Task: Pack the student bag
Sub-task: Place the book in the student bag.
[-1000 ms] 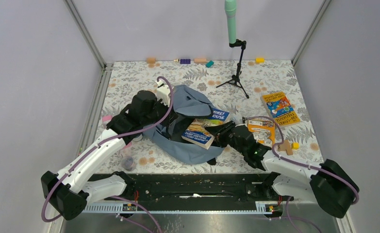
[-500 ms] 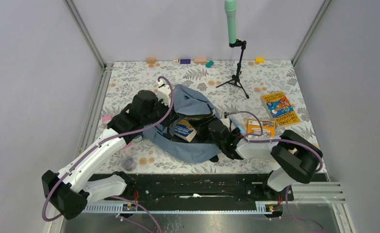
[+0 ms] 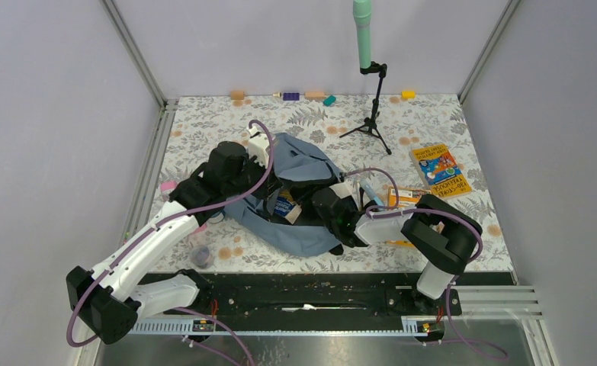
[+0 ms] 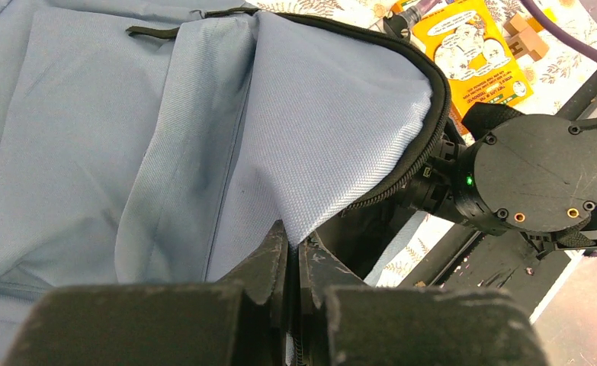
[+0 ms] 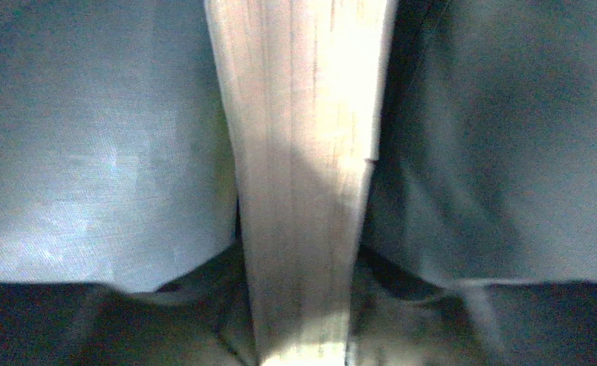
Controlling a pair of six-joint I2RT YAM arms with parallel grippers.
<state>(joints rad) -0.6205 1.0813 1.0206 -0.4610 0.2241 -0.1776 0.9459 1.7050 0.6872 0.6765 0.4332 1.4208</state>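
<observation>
The student bag (image 3: 304,162), a grey-blue backpack, lies in the middle of the table with its black-zippered mouth open toward the right arm. My left gripper (image 3: 271,185) is shut on the bag's fabric edge by the zipper (image 4: 293,238) and holds the flap (image 4: 165,114) up. My right gripper (image 3: 314,207) reaches into the opening, opening around a book (image 3: 286,204). In the right wrist view the book's pale page edge (image 5: 303,191) stands between the jaws, with the bag's lining (image 5: 89,152) on both sides. The right wrist (image 4: 531,183) shows at the bag's mouth.
An orange-yellow book (image 3: 411,200) lies beneath the right arm and also shows in the left wrist view (image 4: 474,53). A colourful book (image 3: 440,169) lies at the far right. A tripod with a green microphone (image 3: 373,99) stands behind. Small blocks (image 3: 290,96) line the back edge.
My right arm has moved left and pushed the book deeper into the bag's opening. My left gripper has kept its hold on the flap.
</observation>
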